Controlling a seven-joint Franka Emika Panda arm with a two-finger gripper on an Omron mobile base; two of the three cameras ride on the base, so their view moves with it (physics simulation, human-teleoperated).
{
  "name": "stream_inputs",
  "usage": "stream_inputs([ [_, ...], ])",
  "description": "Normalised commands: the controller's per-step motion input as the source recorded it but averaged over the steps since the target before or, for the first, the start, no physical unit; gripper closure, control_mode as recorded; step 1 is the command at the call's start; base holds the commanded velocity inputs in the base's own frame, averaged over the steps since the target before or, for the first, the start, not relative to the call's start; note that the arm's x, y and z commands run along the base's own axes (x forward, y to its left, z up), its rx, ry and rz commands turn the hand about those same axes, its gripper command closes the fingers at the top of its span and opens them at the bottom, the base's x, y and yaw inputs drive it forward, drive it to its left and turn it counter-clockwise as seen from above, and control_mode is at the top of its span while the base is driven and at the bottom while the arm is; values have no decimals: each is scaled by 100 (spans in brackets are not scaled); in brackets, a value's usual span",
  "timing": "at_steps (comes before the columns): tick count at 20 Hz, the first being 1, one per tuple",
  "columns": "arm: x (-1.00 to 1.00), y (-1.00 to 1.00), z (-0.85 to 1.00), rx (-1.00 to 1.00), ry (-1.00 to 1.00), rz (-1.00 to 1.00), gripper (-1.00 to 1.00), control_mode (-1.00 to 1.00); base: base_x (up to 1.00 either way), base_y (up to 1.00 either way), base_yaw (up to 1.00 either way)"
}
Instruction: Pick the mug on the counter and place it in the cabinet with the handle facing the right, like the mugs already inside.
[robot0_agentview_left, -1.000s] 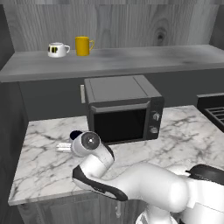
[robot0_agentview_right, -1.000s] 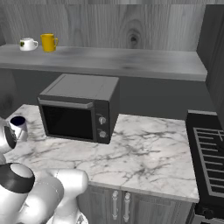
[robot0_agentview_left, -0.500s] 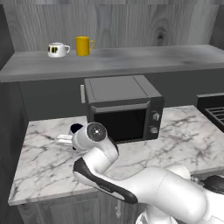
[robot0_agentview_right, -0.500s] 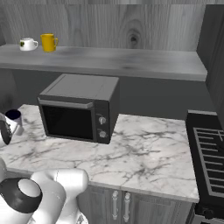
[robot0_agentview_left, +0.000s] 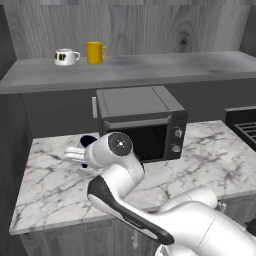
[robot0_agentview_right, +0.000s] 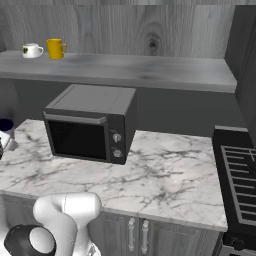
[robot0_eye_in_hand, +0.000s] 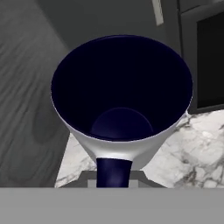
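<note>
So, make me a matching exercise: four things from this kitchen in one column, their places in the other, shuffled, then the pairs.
Things:
1. yellow mug
2. microwave
3. grey mug with navy inside
4. squat white cup

Places:
A. on the marble counter, under the shelf
B. at the tool, handle toward the hand camera
C. on the shelf, farthest left
D. on the shelf, just right of the white cup

Pairs: 1-D, 2-A, 3-B, 4-C

A grey wood-grain wall panel (robot0_agentview_right: 150, 25) runs across the back. A dark microwave (robot0_agentview_right: 90, 122) stands against a dark grey wall. A black stove (robot0_agentview_right: 240, 175) sits at the right edge, and dark cupboard doors (robot0_agentview_right: 137, 232) with metal handles lie below. Light is even and soft.
</note>
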Motion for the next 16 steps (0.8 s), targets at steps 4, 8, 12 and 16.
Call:
stream_inputs([
  [4, -31, -5, 35, 4, 0, 5, 100, -100, 0, 0, 0],
  [8, -35, -8, 24, 3, 0, 5, 100, -100, 0, 0, 0],
  [12, -46, -14, 18, 3, 0, 3, 100, -100, 0, 0, 0],
  [16, -44, -25, 35, 1, 0, 4, 100, -100, 0, 0, 0],
])
